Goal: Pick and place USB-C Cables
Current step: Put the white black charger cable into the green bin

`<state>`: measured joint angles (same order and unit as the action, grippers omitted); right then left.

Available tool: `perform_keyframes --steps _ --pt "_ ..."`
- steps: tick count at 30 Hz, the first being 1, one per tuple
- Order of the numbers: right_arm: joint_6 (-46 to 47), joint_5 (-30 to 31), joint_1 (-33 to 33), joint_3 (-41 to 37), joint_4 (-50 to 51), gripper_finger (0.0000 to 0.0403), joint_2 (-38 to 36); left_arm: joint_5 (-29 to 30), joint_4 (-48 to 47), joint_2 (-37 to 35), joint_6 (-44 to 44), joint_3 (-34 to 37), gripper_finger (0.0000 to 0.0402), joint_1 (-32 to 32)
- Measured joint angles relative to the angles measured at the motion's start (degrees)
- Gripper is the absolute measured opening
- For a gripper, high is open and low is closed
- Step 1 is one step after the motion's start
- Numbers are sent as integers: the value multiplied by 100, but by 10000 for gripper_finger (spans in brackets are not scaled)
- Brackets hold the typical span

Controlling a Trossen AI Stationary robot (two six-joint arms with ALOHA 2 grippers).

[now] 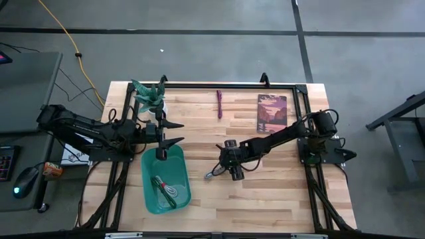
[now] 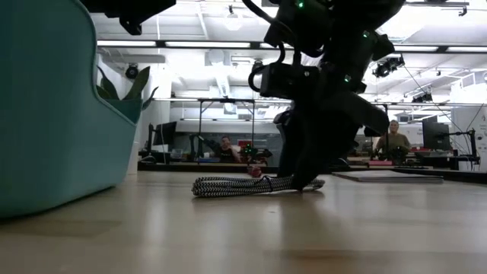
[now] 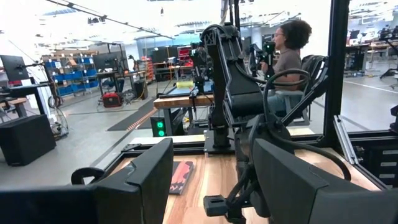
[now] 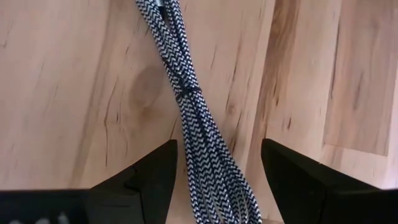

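A grey braided USB-C cable point(image 4: 186, 93) lies bundled flat on the wood near the table's middle point(image 1: 212, 175), and the low view shows it lying there too point(image 2: 228, 186). My right gripper point(image 4: 217, 180) is open and points down over it, one finger on either side of the bundle's end, not closed on it point(image 2: 300, 179). The dark maroon cable point(image 1: 219, 104) lies by the far edge. A green cable point(image 1: 160, 184) and a pale one point(image 1: 172, 193) rest inside the teal bin point(image 1: 147, 192). My left gripper point(image 1: 176, 133) is open and holds nothing, above the bin's far end.
A book point(image 1: 272, 113) lies at the far right of the table, and a potted plant point(image 1: 149, 96) stands at the far left corner. The black frame rails point(image 1: 232, 86) border the table. Bare wood lies between the bin and the grey cable. People sit in the room beyond.
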<state>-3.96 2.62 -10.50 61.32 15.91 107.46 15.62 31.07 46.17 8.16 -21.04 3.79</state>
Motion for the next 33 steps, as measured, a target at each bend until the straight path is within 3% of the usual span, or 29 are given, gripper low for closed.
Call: perform_keyframes --steps 5,9,19,26,30,33 --pt "93 -21 24 0 7 223 64 0 -5 0 -21 0 202 0" --pt "482 -170 73 17 1 195 259 0 -89 0 -378 2 202 0" --pt "430 -60 81 15 145 14 179 2 -129 0 -301 2 202 0" --pt "855 760 85 -517 601 6 -515 1 -131 0 -301 2 202 0" --pt "1427 1024 67 -1602 -595 5 -1414 0 -197 0 -301 2 202 0" --pt "1554 1227 38 -2519 -2868 4 -1998 0 -189 0 -301 2 202 0"
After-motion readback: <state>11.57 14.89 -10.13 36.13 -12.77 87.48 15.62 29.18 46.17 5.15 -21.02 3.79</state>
